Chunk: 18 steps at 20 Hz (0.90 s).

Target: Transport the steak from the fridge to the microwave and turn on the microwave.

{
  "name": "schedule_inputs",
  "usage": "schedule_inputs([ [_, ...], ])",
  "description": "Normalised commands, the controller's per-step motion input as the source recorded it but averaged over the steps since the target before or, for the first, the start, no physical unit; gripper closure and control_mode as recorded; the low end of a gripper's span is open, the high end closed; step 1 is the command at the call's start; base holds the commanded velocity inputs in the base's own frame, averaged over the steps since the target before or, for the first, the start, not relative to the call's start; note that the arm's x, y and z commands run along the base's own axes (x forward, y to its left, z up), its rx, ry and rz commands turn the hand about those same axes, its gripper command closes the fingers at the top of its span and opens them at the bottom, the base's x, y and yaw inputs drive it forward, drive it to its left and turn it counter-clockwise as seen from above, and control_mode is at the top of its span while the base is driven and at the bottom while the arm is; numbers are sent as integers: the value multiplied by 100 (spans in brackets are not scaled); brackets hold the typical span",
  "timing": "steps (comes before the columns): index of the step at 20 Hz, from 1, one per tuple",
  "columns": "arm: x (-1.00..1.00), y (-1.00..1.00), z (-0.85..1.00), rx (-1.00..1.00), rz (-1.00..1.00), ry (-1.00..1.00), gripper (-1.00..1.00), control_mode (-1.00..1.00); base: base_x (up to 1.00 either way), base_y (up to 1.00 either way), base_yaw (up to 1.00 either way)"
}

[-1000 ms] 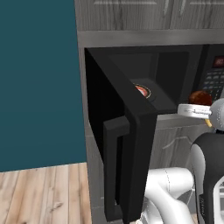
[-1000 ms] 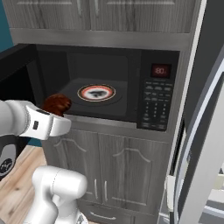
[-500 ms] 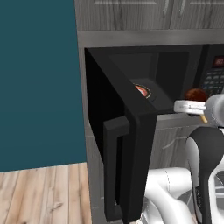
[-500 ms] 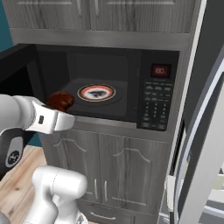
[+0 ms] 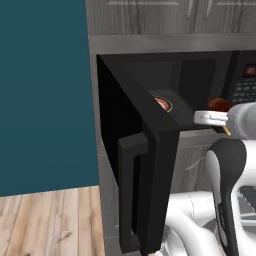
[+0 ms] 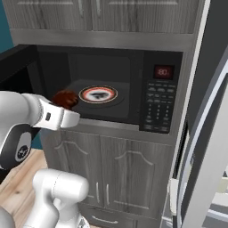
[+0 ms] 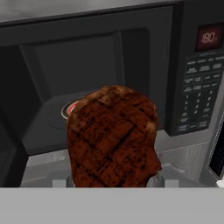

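Note:
The steak [image 7: 113, 135], dark reddish-brown with grill marks, sits between my gripper's [image 7: 113, 180] jaws, which are shut on it. It hangs just in front of the microwave's [image 6: 158, 109] open cavity, at the left front of the opening. In the right base view the steak [image 6: 65, 99] pokes out above my gripper [image 6: 67, 107]. The left base view has the steak [image 5: 218, 104] beyond the open door [image 5: 150, 170]. The fridge [image 6: 209, 151] stands to the right with its door open.
A round plate [image 6: 98, 94] with an orange-white rim lies on the microwave floor behind the steak. The microwave door swings out to the left. Grey wood-grain cabinets [image 6: 111, 178] sit below and above. A red display [image 7: 208, 38] glows over the keypad.
The gripper has carried the steak a little closer to the microwave opening and slightly higher. Door and plate have not moved.

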Motion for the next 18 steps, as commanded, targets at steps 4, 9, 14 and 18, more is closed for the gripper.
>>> schedule_inputs([
  [4, 22, 0, -4, 0, 0, 0, 100, -100, 0, 0, 0],
  [9, 23, 0, -3, 0, 0, 0, 100, -100, 0, 0, 0],
  [14, 24, 0, -2, 0, 0, 0, 100, -100, 0, 0, 0],
  [18, 23, 0, -1, 0, 2, 0, 100, -100, 0, 0, 0],
])
